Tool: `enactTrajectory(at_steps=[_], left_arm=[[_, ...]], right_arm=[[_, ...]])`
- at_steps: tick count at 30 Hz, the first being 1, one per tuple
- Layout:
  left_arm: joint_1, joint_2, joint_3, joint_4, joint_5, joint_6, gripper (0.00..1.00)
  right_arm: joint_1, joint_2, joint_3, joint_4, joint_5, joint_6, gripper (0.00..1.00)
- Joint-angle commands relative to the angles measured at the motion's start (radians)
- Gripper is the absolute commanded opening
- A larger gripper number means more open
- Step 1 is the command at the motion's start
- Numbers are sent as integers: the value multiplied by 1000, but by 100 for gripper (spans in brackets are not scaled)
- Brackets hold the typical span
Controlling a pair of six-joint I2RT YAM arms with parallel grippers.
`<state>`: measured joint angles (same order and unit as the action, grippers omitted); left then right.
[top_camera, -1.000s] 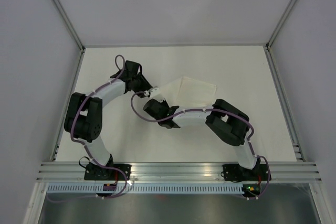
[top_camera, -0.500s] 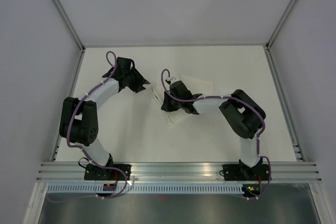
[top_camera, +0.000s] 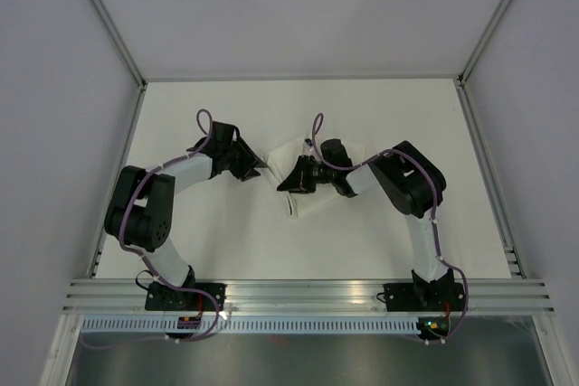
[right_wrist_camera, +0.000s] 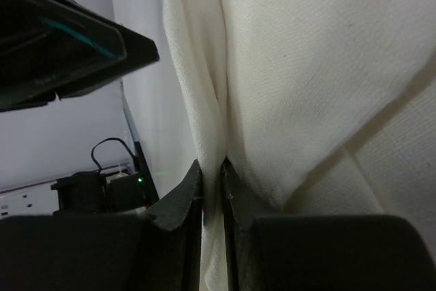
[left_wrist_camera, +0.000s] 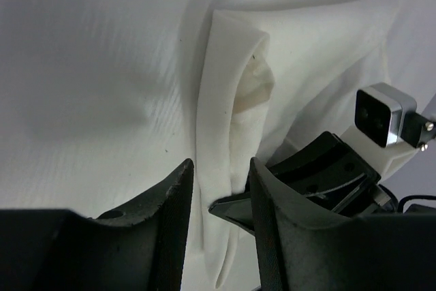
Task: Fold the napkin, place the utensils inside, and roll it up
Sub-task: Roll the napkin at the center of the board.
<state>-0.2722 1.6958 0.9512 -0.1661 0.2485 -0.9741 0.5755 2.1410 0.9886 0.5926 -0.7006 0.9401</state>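
The thin white cloth napkin's fold is being pinched by the black right gripper, while the black left gripper is being held open just beside it.

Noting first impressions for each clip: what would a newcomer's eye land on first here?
The white napkin, bunched and creased at mid-table, draws the eye first. The right gripper is pinched shut on a raised fold of it. The left gripper faces it from the other side with its jaws apart, and the napkin's folded edge runs toward that gap.
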Motion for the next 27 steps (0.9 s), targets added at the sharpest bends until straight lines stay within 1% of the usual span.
enactTrajectory(at_steps=[1, 3, 4, 7, 10, 13, 15, 17, 19, 20, 21, 23, 24, 27], left_arm=[[-32, 22, -41, 120, 51, 25, 44], [-39, 31, -77, 160, 57, 14, 45], [-39, 31, -110, 227, 66, 3, 46], [-39, 22, -167, 342, 93, -14, 47], [-39, 36, -166, 396, 124, -14, 46], [-39, 48, -157, 415, 133, -14, 45], [-41, 50, -154, 404, 127, -12, 45], [-42, 62, -132, 360, 112, 3, 45], [-44, 70, -126, 358, 109, 8, 43], [-44, 74, -126, 358, 107, 8, 42], [-44, 77, -123, 352, 112, 8, 38], [-44, 87, -109, 335, 117, 9, 35], [-44, 88, -103, 314, 117, 14, 31], [-47, 87, -72, 261, 109, 32, 28]], right_arm=[[-8, 74, -31, 61, -88, 104, 5], [-12, 101, -34, 79, -92, 123, 5], [-16, 109, -33, 66, -91, 121, 5], [-26, 132, -31, 55, -92, 121, 5], [-32, 149, -25, 41, -91, 117, 5], [-35, 161, -16, 27, -92, 112, 5], [-39, 168, -13, 24, -94, 112, 5], [-40, 172, -10, 15, -96, 108, 5], [-39, 177, -2, -5, -94, 94, 5], [-40, 177, 1, -14, -93, 88, 5], [-40, 177, 5, -29, -89, 83, 5], [-40, 178, 8, -43, -86, 74, 5], [-40, 180, 10, -46, -85, 71, 5], [-39, 175, 19, -92, -71, 45, 5]])
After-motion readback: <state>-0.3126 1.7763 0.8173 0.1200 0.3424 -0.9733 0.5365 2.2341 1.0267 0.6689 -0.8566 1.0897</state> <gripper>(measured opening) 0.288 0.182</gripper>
